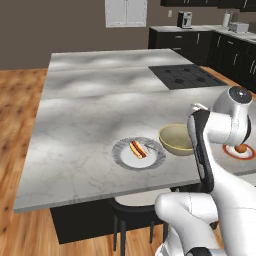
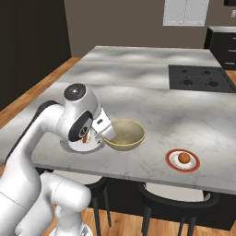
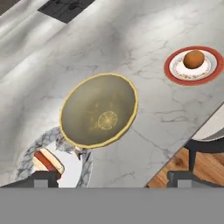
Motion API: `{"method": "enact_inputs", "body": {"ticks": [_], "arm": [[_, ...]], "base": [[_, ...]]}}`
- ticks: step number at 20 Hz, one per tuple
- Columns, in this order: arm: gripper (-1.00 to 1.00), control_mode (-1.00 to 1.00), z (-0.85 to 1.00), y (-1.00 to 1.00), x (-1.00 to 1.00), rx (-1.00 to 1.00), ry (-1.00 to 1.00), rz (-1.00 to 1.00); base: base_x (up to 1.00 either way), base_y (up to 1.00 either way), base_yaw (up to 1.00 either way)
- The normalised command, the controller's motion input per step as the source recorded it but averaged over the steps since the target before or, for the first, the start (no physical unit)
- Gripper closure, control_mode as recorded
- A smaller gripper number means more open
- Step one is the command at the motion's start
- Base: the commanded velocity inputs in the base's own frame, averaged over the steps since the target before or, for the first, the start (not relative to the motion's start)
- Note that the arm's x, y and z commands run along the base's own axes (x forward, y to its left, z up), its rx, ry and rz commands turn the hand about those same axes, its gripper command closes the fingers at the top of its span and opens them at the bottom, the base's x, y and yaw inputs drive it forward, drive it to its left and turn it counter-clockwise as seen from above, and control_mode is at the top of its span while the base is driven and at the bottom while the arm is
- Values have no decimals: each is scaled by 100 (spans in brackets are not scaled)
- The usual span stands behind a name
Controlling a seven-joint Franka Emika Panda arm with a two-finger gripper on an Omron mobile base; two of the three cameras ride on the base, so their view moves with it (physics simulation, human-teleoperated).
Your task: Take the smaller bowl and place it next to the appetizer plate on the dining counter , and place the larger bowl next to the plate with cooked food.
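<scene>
- The wide, round, yellow-olive bowl [image 3: 99, 110] with a paler rim sits upright on the grey marble dining counter [image 1: 85, 135]. It stands just beside the round grey patterned plate carrying a hot dog [image 1: 138, 152], on the side toward the red-rimmed plate, and I cannot tell whether the two rims touch.
- The small white plate with a red rim and a brown round morsel [image 3: 193, 64] lies well apart from the bowl, further along the same near counter edge.
- The black cooktop [image 2: 200, 78] is set into the counter well beyond the bowl, on its far side.
- The two-finger gripper [image 3: 113, 178] hangs above the bowl with its dark tips spread wide and nothing between them. The bowl stands free of it.
- Judging by where it lies, this is the larger bowl already set beside the cooked food.
- The bowl looks stiff and glazed, so probably slick and breakable rather than heavy.
- Its body is too wide to span. The sensible hold is across the rim wall, one finger inside and one outside, on the side away from the hot dog plate.
- A hold at one point of the rim would let it tip, so a firm, level lift seems wise.
</scene>
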Motion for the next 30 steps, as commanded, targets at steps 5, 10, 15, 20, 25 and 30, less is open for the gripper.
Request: {"method": "enact_inputs", "body": {"ticks": [5, 10, 15, 20, 25, 30], "arm": [[-100, -100, 95, 79, -55, -19, -20, 11], [-100, -100, 77, 61, -64, -23, -23, 21], [-100, -100, 42, 21, -79, -21, -22, 24], [-100, -100, 30, 0, -86, -12, -27, 26], [-100, -100, 18, 0, -56, -2, -21, 31], [-100, -100, 0, 8, 70, 0, 27, 12]], "base": [[0, 0, 0], [0, 0, 0], [0, 0, 0], [0, 0, 0], [0, 0, 0], [0, 0, 0]]}}
